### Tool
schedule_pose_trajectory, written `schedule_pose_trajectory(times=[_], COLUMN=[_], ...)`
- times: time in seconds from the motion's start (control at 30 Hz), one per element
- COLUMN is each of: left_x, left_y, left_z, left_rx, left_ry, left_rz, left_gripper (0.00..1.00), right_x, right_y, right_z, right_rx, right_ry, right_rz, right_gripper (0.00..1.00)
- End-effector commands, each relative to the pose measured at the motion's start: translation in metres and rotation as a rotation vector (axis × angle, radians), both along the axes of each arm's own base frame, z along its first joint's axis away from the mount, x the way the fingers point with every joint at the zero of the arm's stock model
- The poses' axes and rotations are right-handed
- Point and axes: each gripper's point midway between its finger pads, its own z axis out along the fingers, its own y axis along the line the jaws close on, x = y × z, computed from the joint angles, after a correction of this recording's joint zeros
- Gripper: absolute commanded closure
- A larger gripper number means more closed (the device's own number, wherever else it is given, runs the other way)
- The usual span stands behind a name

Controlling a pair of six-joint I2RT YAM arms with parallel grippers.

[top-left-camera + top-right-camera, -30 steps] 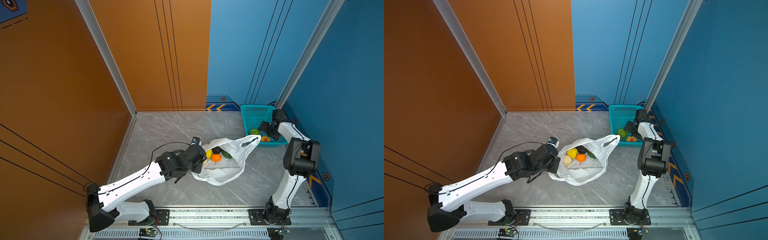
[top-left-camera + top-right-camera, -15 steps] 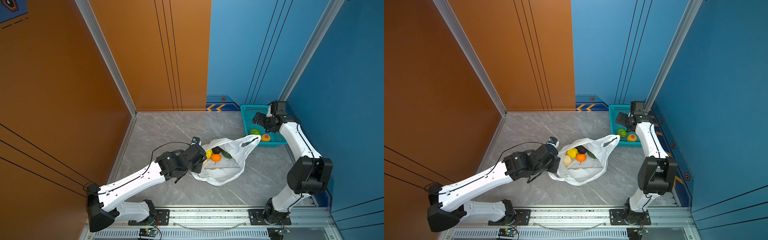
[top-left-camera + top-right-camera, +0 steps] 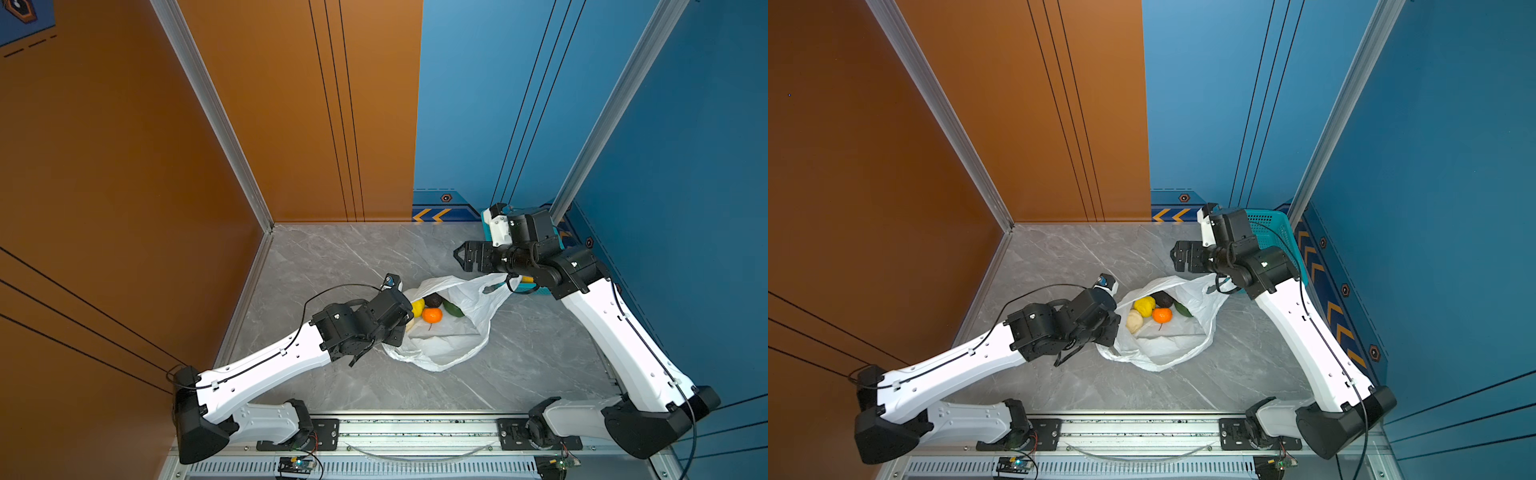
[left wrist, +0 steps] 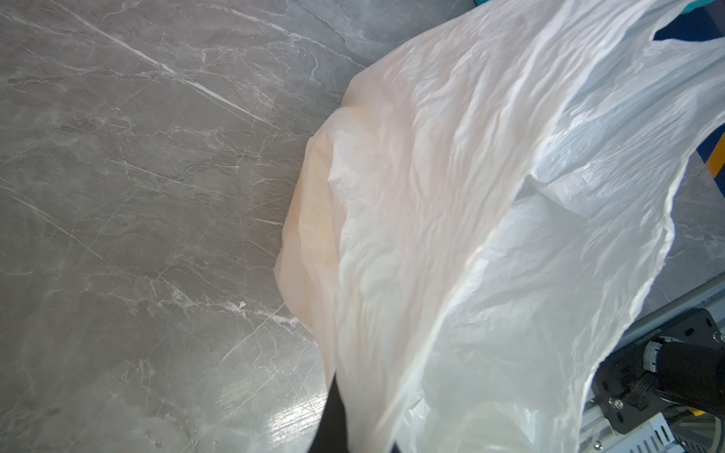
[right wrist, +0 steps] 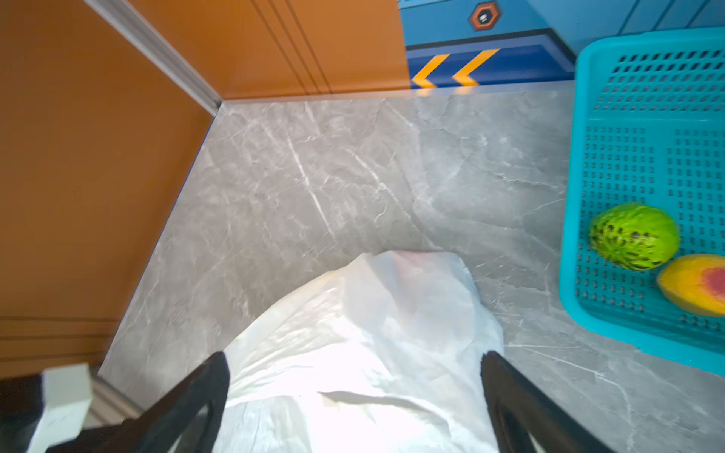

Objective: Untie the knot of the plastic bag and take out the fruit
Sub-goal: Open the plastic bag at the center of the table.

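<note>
The white plastic bag (image 3: pixel 444 340) (image 3: pixel 1167 345) lies on the grey floor with its mouth gaping open. The knot is out of view. Fruit sits inside it: a lumpy yellow one (image 3: pixel 1144 305), an orange (image 3: pixel 1161 315), a cream one (image 3: pixel 1134 321) and a dark one (image 3: pixel 1163 298). My left gripper (image 4: pixel 353 439) is shut on the bag's near-left rim (image 4: pixel 470 196). My right gripper (image 5: pixel 353 357) (image 3: pixel 457 253) hangs open above the bag's far edge (image 5: pixel 353 313), with nothing between its fingers.
A teal basket (image 5: pixel 627 98) (image 3: pixel 1273 224) stands at the back right corner, with a green netted ball (image 5: pixel 633 235) and a yellow-red peach (image 5: pixel 694 282) in it. Orange and blue walls close the floor on three sides. A metal rail runs along the front.
My right arm has swung out of the basket and left toward the bag's far edge, its gripper open and empty. The left arm and the bag have not moved.
</note>
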Motion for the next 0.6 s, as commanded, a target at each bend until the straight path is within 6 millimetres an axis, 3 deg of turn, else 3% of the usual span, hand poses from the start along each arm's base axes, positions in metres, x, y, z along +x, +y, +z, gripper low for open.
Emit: schedule_pose_trajectory(times=[0.0, 0.23, 0.57], left_x=[0.002, 0.002, -0.003], left_y=[0.001, 0.001, 0.002], left_z=[0.007, 0.008, 0.012], left_rx=[0.0, -0.005, -0.028], left_ry=[-0.015, -0.011, -0.008], left_rz=[0.002, 0.003, 0.004], left_gripper=[1.0, 1.0, 1.0], right_x=[-0.027, -0.068, -0.089], right_y=[0.013, 0.055, 0.07], right_z=[-0.014, -0.053, -0.127], right_rx=[-0.045, -0.086, -0.192], right_ry=[0.054, 0.101, 0.116], right_rz=[0.026, 0.133, 0.191], right_gripper=[0.0, 0.0, 0.0])
